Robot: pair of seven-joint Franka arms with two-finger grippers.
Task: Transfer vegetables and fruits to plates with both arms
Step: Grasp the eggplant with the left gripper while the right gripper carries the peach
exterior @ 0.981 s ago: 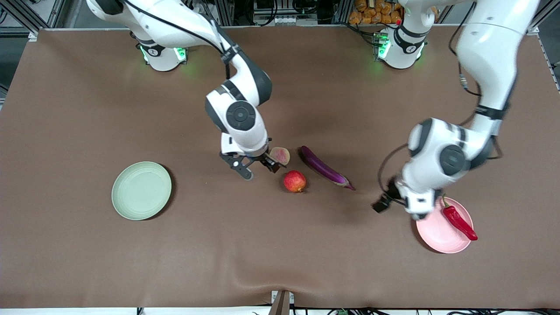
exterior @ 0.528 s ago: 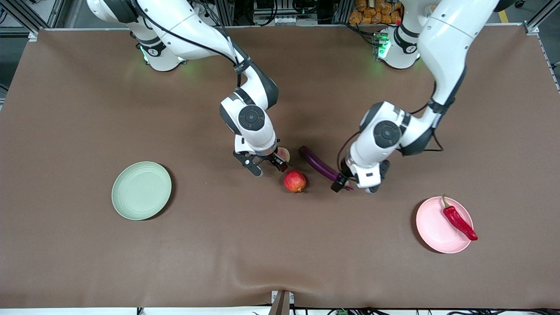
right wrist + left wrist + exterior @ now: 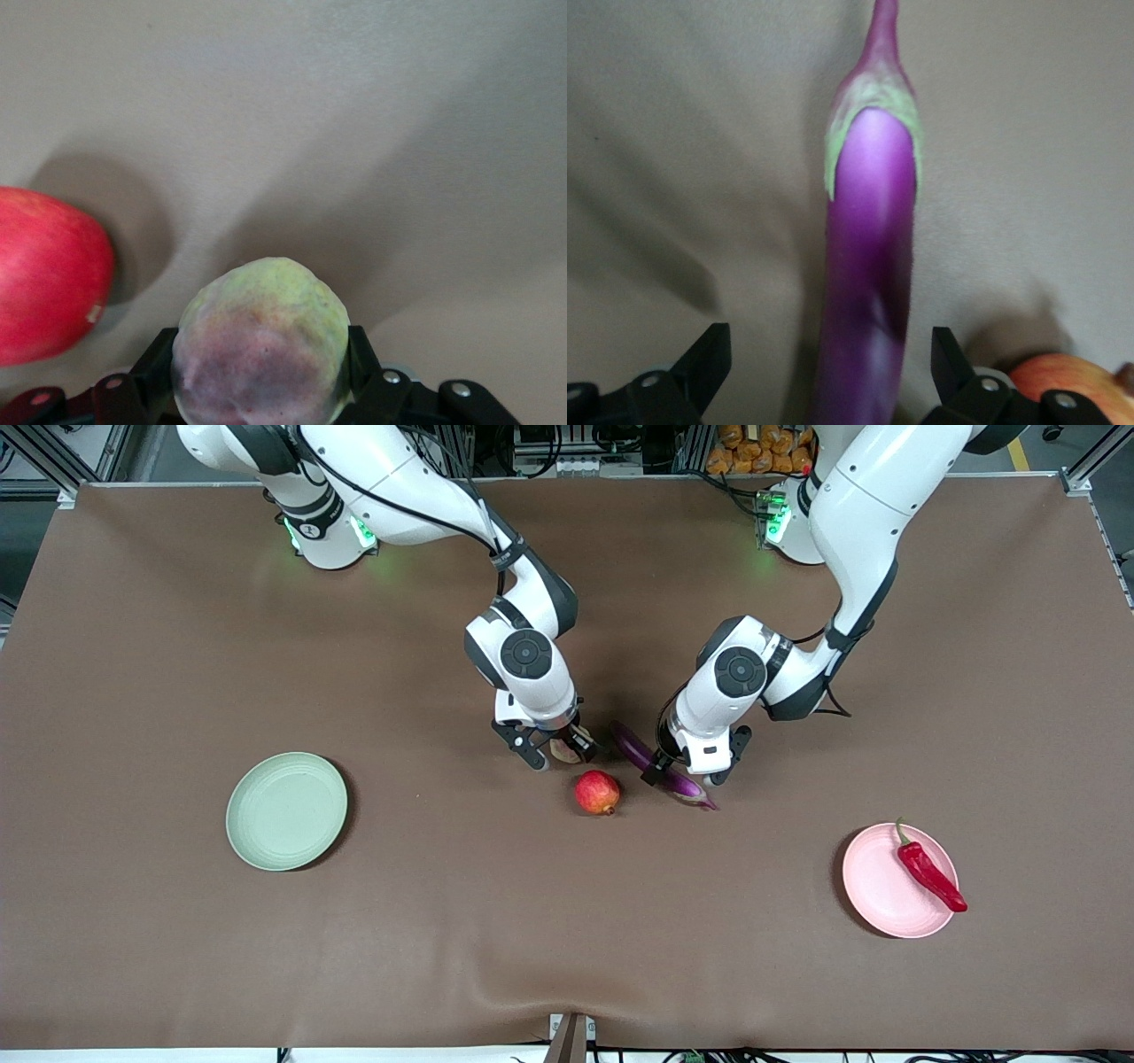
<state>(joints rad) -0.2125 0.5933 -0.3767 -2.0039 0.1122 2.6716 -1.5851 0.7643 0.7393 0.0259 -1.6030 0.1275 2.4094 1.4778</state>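
Note:
My right gripper (image 3: 560, 753) is down at the table and closing around the pinkish-tan fuzzy fruit (image 3: 261, 354), with a finger on each side of it. Just nearer the camera, the red pomegranate-like fruit (image 3: 597, 792) lies loose on the cloth. My left gripper (image 3: 684, 778) is low over the purple eggplant (image 3: 631, 746) and open. Its fingers (image 3: 709, 359) straddle the eggplant (image 3: 868, 248) with a gap on each side. The red chili (image 3: 928, 872) lies on the pink plate (image 3: 881, 895) toward the left arm's end. The green plate (image 3: 286, 810) sits toward the right arm's end with nothing on it.
A brown cloth covers the table (image 3: 567, 939). The two grippers work close together mid-table, with the red fruit (image 3: 44, 283) right beside the right gripper's fingers.
The left arm swung from over the pink plate to the eggplant and lowered around it. The right gripper lowered around the fuzzy fruit and started to close.

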